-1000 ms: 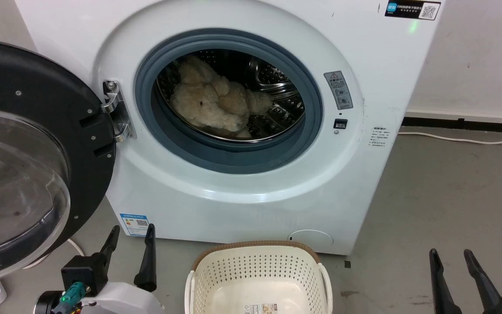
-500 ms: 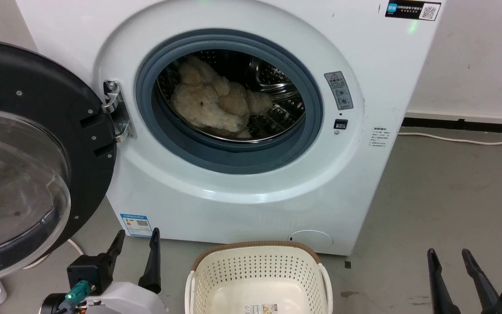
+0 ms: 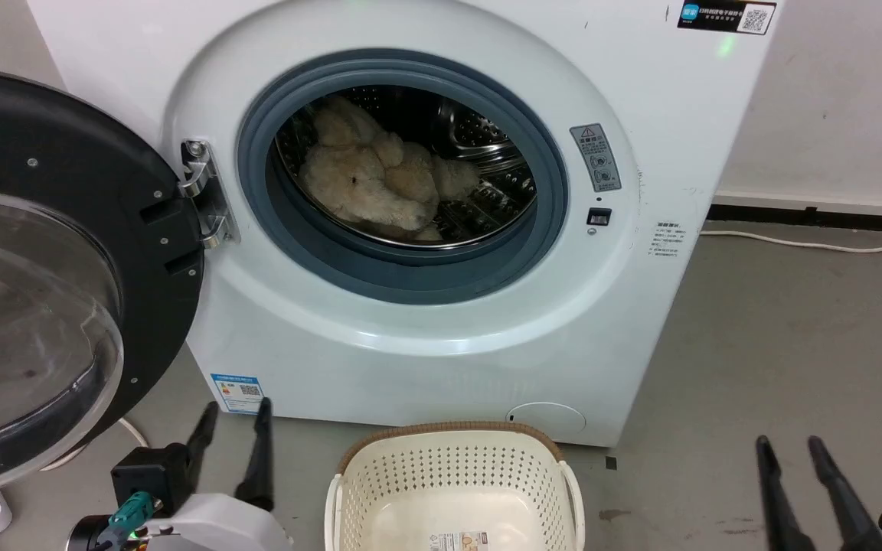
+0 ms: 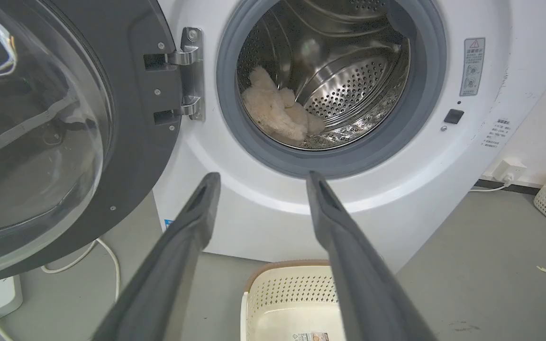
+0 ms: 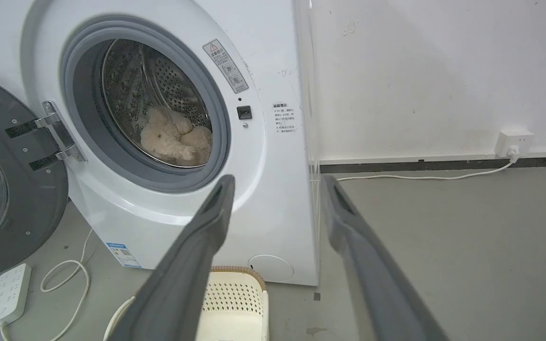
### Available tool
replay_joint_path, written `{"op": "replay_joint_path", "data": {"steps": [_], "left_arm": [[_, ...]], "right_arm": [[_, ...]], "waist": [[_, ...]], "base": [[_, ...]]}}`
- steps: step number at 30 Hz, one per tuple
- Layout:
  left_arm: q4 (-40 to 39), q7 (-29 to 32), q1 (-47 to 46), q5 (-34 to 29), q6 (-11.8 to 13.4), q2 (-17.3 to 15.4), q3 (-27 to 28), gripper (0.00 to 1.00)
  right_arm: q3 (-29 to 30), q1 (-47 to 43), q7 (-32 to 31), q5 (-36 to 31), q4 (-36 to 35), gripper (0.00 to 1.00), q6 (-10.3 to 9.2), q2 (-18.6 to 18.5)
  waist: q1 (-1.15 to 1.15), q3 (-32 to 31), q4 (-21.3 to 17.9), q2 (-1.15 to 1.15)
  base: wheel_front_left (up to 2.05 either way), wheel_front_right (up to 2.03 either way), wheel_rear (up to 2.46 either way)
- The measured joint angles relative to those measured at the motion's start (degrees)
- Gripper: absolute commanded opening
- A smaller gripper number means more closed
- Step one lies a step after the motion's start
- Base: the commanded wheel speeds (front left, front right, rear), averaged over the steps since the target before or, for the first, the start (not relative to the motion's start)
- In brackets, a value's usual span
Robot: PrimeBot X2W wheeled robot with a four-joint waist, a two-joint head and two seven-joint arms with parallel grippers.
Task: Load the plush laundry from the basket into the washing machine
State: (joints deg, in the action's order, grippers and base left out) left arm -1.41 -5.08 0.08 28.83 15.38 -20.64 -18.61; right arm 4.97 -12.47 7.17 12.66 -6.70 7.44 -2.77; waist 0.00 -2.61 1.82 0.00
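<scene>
L pincer (image 3: 236, 408) first: released, both dark fingers spread w/ only air btwn them, hanging low in front of the washing machine (image 3: 426, 360), tips up near the blue sticker (image 3: 236, 392) at the machine's lower-left front corner. R pincer (image 3: 788, 444), same story: released, fingers parted, gripping nothing, off past the machine's right front corner, over the grey floor (image 3: 793, 329). Btwn the two, the basket (image 3: 449, 468) sits on the floor just in front of the machine, below the door opening. Its brown rim is toward the machine, its perforated walls are pale, and a label sticker (image 3: 460, 542) shows on its bottom. Up to the machine itself: the door (image 3: 66, 138) is swung wide on the hinge (image 3: 204, 195) at the opening's left side, black frame and clear bowl facing out. A grey seal (image 3: 410, 279) rings the opening. And there it is, the plush laundry (image 3: 368, 184), lying inside the steel drum (image 3: 487, 138), slumped on the drum's lower left. Shaggy cream fur, one small dark eye visible, well apart from both pincers. Left of the machine, on the floor under the open door, lies a white power strip (image 5: 7, 290). Right of the machine a white cord (image 5: 420, 177) runs along the wall base to a wall socket (image 5: 514, 139).
</scene>
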Motion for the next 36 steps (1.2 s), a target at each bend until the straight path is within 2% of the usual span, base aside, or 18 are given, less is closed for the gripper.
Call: {"op": "replay_joint_path", "data": {"steps": [7,36], "left_arm": [[0.0,0.0,0.0,0.0,0.0,0.1,0.1,0.0],[0.2,1.1,0.0,-6.4,-3.5,4.0,4.3,0.0]], "right_arm": [[0.0,0.0,0.0,0.0,0.1,0.0,0.0,0.0],[-1.1,1.6,-1.6,-2.6,1.4,0.0,0.0,0.0]], "waist": [[0.0,0.0,0.0,0.0],[0.0,0.6,-0.5,0.0]], "base": [[0.0,0.0,0.0],[0.0,0.0,0.0]]}}
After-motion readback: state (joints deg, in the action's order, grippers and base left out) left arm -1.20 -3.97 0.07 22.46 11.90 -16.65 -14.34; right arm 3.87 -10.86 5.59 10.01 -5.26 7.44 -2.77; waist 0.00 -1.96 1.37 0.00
